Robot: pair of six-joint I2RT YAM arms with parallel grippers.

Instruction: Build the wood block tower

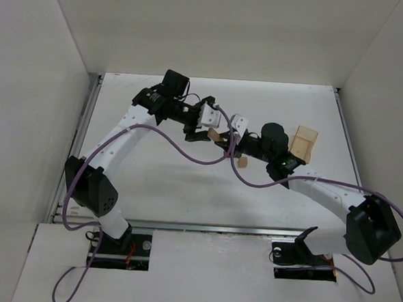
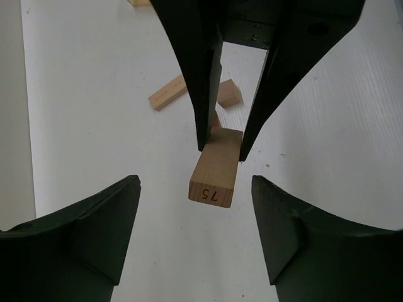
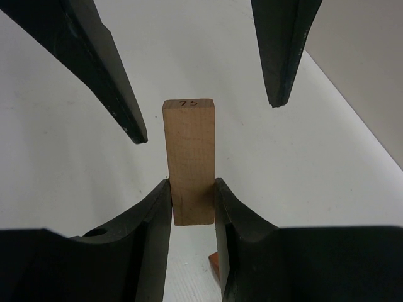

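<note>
Robot lab test cell.
A white bench (image 1: 185, 198) is boxed in by bare white walls (image 1: 222, 29). Two robot arms (image 1: 124, 136) are bolted at its near edge beside a metal rail (image 1: 203, 228), purple cables (image 1: 187, 153) loop loose, and a small wooden block (image 2: 214, 170) carries an inked number on its end.

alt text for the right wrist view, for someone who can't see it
The right gripper is shut on a pale wooden block marked 75 at its far end. The left gripper faces it, open, one finger on either side of that end without touching. A reddish-brown piece peeks out below the block, against the white table.
</note>
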